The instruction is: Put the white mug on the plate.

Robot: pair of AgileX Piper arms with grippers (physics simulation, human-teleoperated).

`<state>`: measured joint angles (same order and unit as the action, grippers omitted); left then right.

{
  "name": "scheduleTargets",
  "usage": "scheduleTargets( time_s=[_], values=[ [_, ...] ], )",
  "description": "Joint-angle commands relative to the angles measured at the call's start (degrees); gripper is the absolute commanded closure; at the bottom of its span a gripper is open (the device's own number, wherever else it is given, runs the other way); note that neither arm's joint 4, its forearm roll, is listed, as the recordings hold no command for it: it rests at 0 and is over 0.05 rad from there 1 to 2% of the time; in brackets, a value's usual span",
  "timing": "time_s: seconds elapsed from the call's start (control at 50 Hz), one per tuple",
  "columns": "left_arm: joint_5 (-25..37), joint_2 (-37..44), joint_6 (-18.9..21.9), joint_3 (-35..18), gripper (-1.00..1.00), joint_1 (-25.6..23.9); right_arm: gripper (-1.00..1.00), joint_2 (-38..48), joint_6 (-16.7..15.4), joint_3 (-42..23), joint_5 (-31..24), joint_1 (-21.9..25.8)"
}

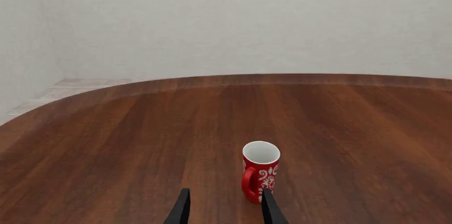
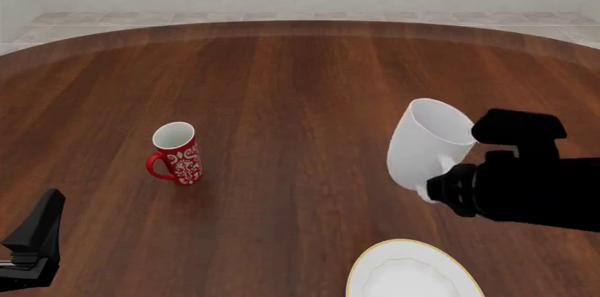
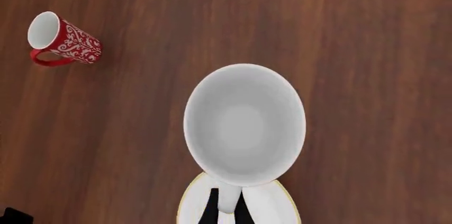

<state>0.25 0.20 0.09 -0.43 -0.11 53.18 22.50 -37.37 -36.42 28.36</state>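
Dark reddish-brown wooden tabletop (image 2: 281, 86) with a rounded far edge is seen below a pale plaster wall and a strip of light tiled floor. Starting at the right gripper (image 3: 226, 208), its two thin black fingers (image 3: 211, 211) are pressed narrowly together on the loop handle of the tall plain glossy white mug (image 2: 426, 144), as shown in the right wrist view, where the handle is pinched between them. The white mug is held in the air, clear of the table, and is tilted in the front view so that its open mouth faces up and towards the camera's right. Below and nearer the camera, the round white plate with a thin yellowish rim line (image 2: 380, 258) is seen lying on the wood, cut off by the front view's lower edge; in the right wrist view the plate (image 3: 194, 195) is partly covered by the mug above it. The black right arm is seen entering from the right of the front view. The left gripper (image 1: 224, 211) is held low over the table with its fingers parted and nothing between them. Just beyond one fingertip a small red mug with a white floral pattern (image 1: 260, 171) is seen standing upright on the wood, well apart from the plate.
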Motion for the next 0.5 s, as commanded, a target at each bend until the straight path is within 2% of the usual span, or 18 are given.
scheduleTargets(
  time_s=[0.02, 0.16, 0.24, 0.3, 0.5],
  values=[
    [0.0, 0.0, 0.0, 0.0, -1.0, 0.0, 1.0, -8.7, -0.5, 1.7, -6.4, 0.5],
    [0.0, 0.0, 0.0, 0.0, -1.0, 0.0, 1.0, -11.6, -1.1, 2.1, -8.7, 1.9],
    [0.0, 0.0, 0.0, 0.0, -1.0, 0.0, 1.0, -13.6, -4.3, 1.6, -10.2, 1.6],
    [0.0, 0.0, 0.0, 0.0, -1.0, 0.0, 1.0, -14.3, -3.5, 2.3, -10.7, 2.2],
    [0.0, 0.0, 0.0, 0.0, -1.0, 0.0, 1.0, -16.2, -4.2, 4.7, -11.3, 3.9]
  ],
)
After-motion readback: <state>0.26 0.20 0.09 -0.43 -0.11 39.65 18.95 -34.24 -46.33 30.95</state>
